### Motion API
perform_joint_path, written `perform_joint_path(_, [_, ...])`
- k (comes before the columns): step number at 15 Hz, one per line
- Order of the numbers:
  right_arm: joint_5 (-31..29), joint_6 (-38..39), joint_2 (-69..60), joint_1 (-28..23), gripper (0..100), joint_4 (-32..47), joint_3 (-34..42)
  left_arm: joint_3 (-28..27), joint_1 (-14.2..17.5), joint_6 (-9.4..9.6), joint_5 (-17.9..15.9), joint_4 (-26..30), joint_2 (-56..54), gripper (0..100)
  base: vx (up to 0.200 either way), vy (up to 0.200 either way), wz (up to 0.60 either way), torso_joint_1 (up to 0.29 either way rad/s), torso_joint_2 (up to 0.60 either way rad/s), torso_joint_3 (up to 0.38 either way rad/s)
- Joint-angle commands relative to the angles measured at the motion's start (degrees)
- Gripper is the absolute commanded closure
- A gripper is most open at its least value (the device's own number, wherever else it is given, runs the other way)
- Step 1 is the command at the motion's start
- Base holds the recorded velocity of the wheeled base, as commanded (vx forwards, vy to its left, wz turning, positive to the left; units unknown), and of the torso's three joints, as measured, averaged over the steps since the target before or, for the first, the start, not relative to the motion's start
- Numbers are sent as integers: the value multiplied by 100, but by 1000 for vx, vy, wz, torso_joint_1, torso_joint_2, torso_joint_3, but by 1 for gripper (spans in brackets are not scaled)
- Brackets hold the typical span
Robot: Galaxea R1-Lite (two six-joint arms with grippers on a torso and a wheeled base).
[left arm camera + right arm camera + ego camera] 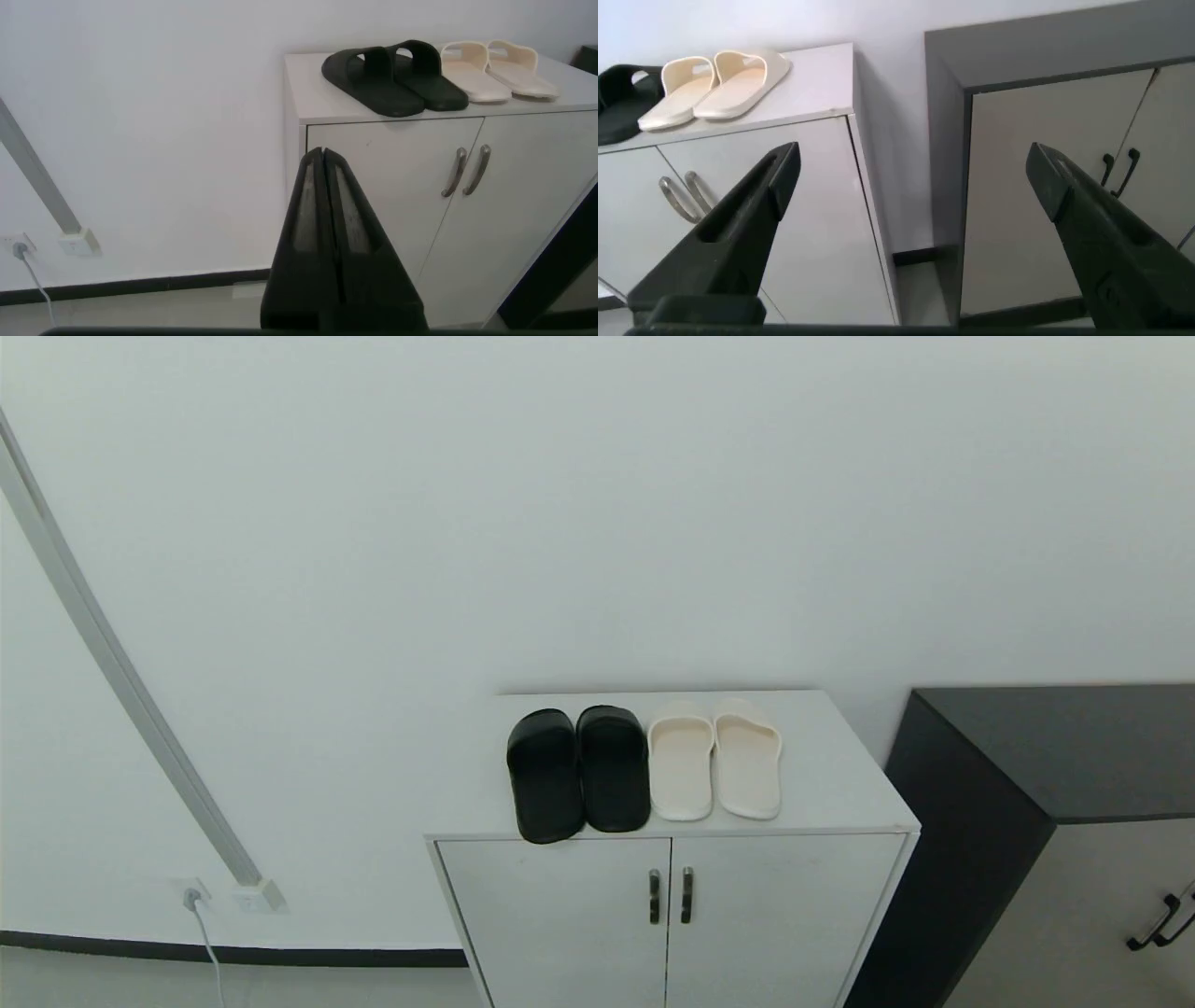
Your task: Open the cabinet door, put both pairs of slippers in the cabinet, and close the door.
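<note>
**A:** ok, what's sitting around the white cabinet (672,915)? anything crowding it?

**B:** there's a dark cabinet (971,821) on its right, close, with a slim gap between the two. It has a pale front with black handles (1160,922). On the left it's just wall, with a grey conduit (121,681) slanting down to a wall socket (191,894) and a cable (211,952) hanging down from the socket. That stuff is well apart from the doors.

**A:** and the doors?

**B:** both shut, with the door handles (654,896) side by side at the middle seam. Can't see inside at all.

**A:** slippers?

**B:** both pairs are up on the cabinet top, toes toward the wall. The black slippers (579,773) are on the left and the cream slippers (715,761) are just beside them on the right. Can't tell if the two pairs actually touch. The leftmost black one pokes a bit over the front edge.

**A:** hands?

**B:** the left hand (322,154) has its fingers pressed flat together with nothing gripped. It's pointed toward the left door, not touching it. The right hand (913,159) is spread wide with nothing between the fingers, pointed at the gap between the two cabinets.
</note>
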Motion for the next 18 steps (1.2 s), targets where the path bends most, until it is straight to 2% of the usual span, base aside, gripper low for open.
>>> perform_joint_path(1, [58,-57,7,0,0,-4,0,1,1,-1,1,0,7,100,0,0,0,0,0,0])
perform_joint_path(2, [190,-84,7,0,0,-21,-9,1,1,-1,1,0,7,100,0,0,0,0,0,0])
perform_joint_path(4, [190,575,614,123,0,-21,-1151,1,1,-1,1,0,7,100,0,0,0,0,0,0])
perform_joint_path(5, [207,452,992,202,0,67,-1301,1,1,-1,1,0,7,100,0,0,0,0,0,0])
perform_joint_path(6, [286,118,1405,237,0,111,-1204,1,1,-1,1,0,7,100,0,0,0,0,0,0])
perform_joint_path(11, [963,74,3092,439,0,-109,-1195,1,1,-1,1,0,7,100,0,0,0,0,0,0])
perform_joint_path(13, [1121,101,4226,677,0,-768,-1301,1,1,-1,1,0,7,100,0,0,0,0,0,0])
perform_joint_path(16, [1042,435,5439,1274,0,-1885,-1318,1,1,-1,-8,0,7,100,0,0,0,0,0,0])
perform_joint_path(18, [515,619,6406,1802,0,-2570,-1503,1,1,-10,-8,0,7,100,0,0,0,0,0,0])
